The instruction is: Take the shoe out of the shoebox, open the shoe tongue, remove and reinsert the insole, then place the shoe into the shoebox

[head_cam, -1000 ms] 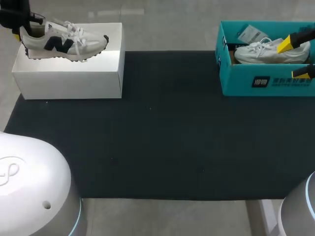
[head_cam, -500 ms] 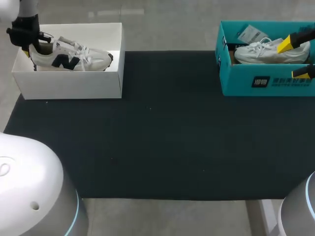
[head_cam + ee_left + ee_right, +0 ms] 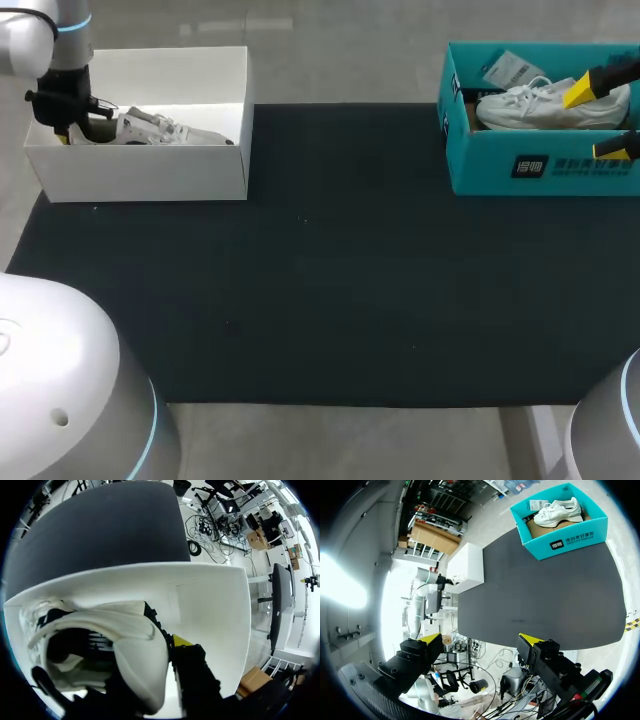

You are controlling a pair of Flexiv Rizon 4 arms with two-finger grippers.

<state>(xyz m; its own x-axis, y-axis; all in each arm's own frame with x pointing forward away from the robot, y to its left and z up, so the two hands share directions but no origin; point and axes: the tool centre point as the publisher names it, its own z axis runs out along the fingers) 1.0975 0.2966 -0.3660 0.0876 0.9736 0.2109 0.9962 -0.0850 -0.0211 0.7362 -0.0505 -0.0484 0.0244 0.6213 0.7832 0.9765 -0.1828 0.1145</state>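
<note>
With the shoe (image 3: 170,130) lying inside the white shoebox (image 3: 140,175) and the left tool (image 3: 65,132) clamped on its heel, the final placing looks nearly done; next, release and lift straight out.

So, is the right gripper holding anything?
No, the right wrist view shows the right gripper wide open with nothing in it.

White left arm (image 3: 25,35), cyan ring lights, black wrist, black jaws, yellow tips
</note>
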